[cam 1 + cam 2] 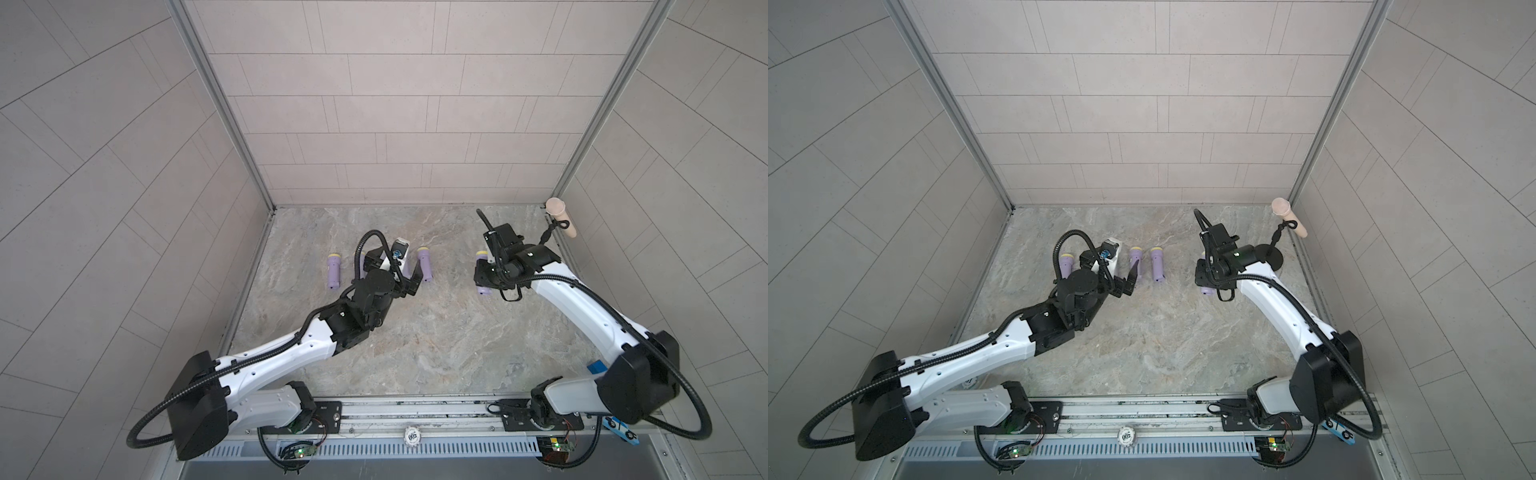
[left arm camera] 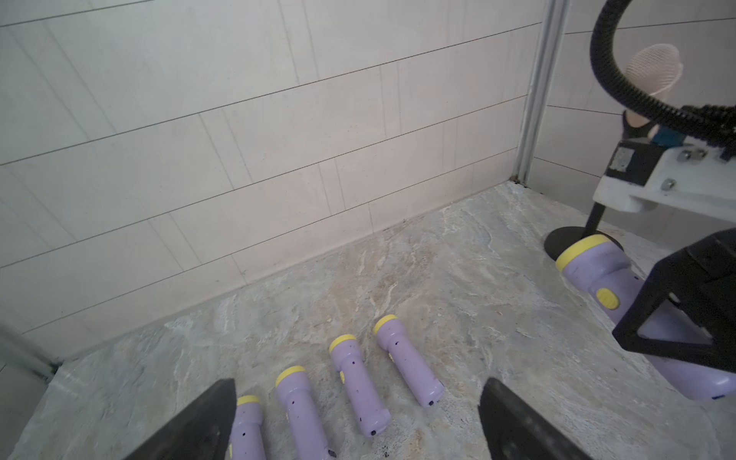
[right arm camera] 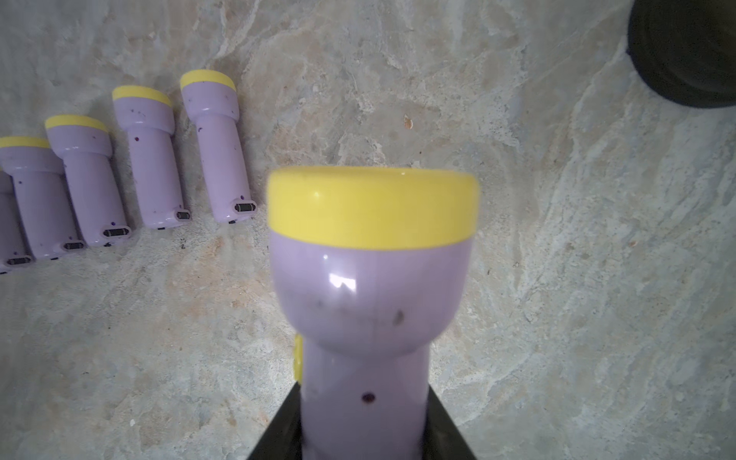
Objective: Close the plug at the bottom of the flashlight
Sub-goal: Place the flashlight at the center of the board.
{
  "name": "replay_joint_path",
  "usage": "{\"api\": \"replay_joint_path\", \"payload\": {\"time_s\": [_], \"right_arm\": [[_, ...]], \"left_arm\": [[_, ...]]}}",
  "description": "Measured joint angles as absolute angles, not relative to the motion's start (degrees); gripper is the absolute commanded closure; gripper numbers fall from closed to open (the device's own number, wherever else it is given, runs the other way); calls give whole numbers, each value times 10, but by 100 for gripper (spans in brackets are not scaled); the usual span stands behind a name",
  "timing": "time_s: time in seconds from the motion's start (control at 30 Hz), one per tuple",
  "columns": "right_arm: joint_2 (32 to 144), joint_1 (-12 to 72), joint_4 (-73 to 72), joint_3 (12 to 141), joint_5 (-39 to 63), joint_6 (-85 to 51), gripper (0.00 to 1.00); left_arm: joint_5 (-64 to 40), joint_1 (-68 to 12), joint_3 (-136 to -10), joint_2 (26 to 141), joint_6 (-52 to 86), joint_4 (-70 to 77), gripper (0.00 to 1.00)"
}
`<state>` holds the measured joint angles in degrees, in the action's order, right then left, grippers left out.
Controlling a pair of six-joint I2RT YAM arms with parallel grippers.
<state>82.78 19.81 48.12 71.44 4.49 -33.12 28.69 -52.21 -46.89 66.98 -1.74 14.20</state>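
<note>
My right gripper is shut on the body of a purple flashlight with a yellow head, held just over the stone table at the right. In both top views the arm covers most of this flashlight. Its bottom end shows in the left wrist view, too small to tell how the plug stands. My left gripper hangs open and empty above a row of several more purple flashlights lying side by side. The end sockets of these flashlights face the right wrist camera.
A pink microphone on a black round-based stand occupies the back right corner, close behind the right arm. Tiled walls enclose the table on three sides. A small blue piece sits by the right arm's base.
</note>
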Motion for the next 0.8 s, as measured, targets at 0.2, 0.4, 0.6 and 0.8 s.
{"api": "replay_joint_path", "payload": {"time_s": [0.2, 0.4, 0.6, 0.8], "right_arm": [[981, 198, 488, 816, 34, -298, 100], [1092, 199, 479, 869, 32, -273, 100], [1157, 203, 463, 913, 24, -261, 100], [1210, 203, 446, 949, 24, -255, 100]], "left_arm": [[315, -501, -468, 652, 25, 89, 0], [333, -487, -462, 635, 46, 55, 0], [343, -484, -458, 629, 50, 49, 1], [348, -480, -455, 629, 51, 47, 0]]}}
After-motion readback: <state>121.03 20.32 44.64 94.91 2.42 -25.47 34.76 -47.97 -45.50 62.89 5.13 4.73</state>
